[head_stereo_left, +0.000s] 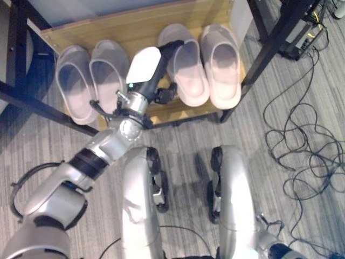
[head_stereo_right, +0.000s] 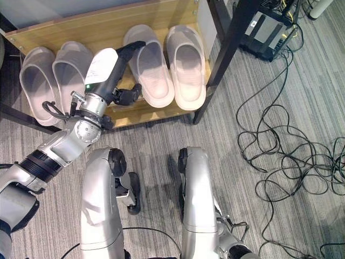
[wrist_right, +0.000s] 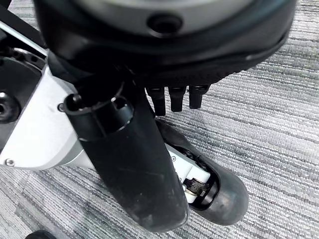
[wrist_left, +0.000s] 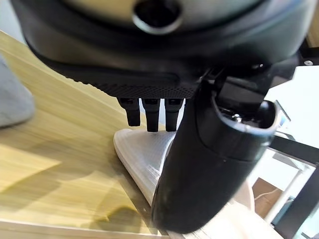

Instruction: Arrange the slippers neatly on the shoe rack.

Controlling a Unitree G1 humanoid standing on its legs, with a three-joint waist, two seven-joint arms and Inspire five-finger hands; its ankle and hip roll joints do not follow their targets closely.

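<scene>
Pale slippers [head_stereo_left: 186, 67] sit in a row on the wooden shoe rack [head_stereo_left: 135, 27], the left robot hand [head_stereo_left: 161, 67] with straight fingers touches one beside it, and next it should nudge that slipper straight.

Bright, even room light from above — you get soft shadows and little contrast.

On the shoe rack [head_stereo_left: 108, 27] the pale wood takes the light evenly, and the slippers [head_stereo_left: 223, 65] are lit from above, each with a clear shadow over its toe half. The white back of your left hand [head_stereo_left: 144, 65] catches the strongest glare and reads almost blank. The far left corner under the dark frame [head_stereo_left: 21, 97] is dim — detail is lost there. The grey carpet [head_stereo_right: 280, 81] is evenly lit on the right. In the left wrist view the background on the right [wrist_left: 304, 94] is washed out white.
</scene>
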